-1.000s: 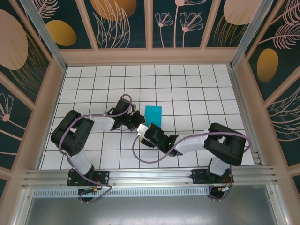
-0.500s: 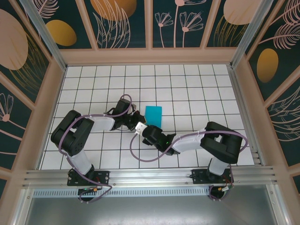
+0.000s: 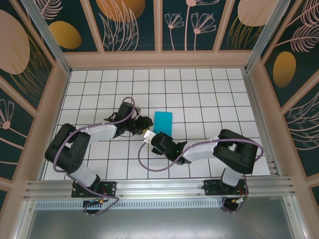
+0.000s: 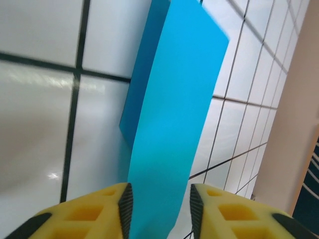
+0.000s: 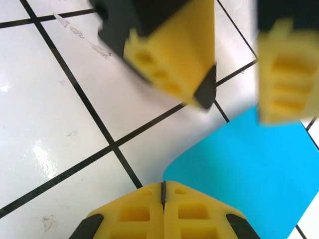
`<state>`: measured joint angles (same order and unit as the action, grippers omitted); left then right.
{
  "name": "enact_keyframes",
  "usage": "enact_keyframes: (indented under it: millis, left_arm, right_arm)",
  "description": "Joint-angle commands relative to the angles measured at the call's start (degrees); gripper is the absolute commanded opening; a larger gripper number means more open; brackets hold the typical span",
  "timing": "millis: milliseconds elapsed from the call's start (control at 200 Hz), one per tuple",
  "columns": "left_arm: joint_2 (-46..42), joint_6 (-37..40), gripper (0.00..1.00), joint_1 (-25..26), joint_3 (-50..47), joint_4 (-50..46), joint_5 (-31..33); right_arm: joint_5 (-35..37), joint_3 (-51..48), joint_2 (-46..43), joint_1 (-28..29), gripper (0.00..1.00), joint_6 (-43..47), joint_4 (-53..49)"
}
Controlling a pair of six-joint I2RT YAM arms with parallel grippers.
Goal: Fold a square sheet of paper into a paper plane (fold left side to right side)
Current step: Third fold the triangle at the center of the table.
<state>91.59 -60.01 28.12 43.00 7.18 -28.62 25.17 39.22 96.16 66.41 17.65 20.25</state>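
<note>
Cyan-blue thin paper sheet (image 3: 163, 121), folded narrow, lying mid-table on white gridded table (image 3: 214, 99). Left gripper (image 4: 161, 199): jaws parted astride a raised layer, seemingly gripping nothing. Right gripper (image 5: 163, 188): jaws shut at the near corner, hold unclear. Best to press along the folded edge, keeping corners aligned. Open tiles all round, walls well apart.

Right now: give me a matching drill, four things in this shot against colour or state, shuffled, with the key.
Things:
1. left gripper
2. right gripper
3. paper
4. table

Colour or state:
A. white tiles with black grid lines
B. fingers apart
C. bright blue
D. fingers pressed together

Pairs: 1-B, 2-D, 3-C, 4-A
</note>
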Motion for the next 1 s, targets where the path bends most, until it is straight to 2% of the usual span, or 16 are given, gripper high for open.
enact_keyframes:
  millis: [0, 105, 205, 370, 676, 991]
  left_arm:
    - [-2.74, 3.79, 0.40, -2.78, 0.33, -5.14, 0.80]
    - [-0.55, 6.24, 0.38, -3.07, 3.67, -5.55, -1.68]
    - [3.79, 6.55, 0.32, -2.98, 7.76, -3.33, -4.78]
    - [11.94, 8.06, 0.30, -1.81, 17.29, -3.80, -7.64]
    - [23.57, 10.00, 0.28, 1.32, 27.63, -6.30, -7.50]
    - [29.45, 12.05, 0.27, 2.40, 30.08, -9.48, -3.87]
  right_arm:
    - [-1.28, -0.59, -1.70, -0.54, 0.00, -1.37, -1.30]
    - [-1.59, -0.82, -1.77, -0.76, 0.00, -1.98, -1.34]
    - [-2.07, -0.90, -1.56, -0.77, 0.00, -2.83, -1.01]
    - [-2.26, -0.91, -1.14, -0.82, 0.00, -3.77, -1.15]
    - [-2.89, -0.73, -0.45, -1.01, 0.00, -4.30, -1.29]
    - [-5.42, -0.13, -0.56, -1.70, 0.00, -5.36, -1.90]
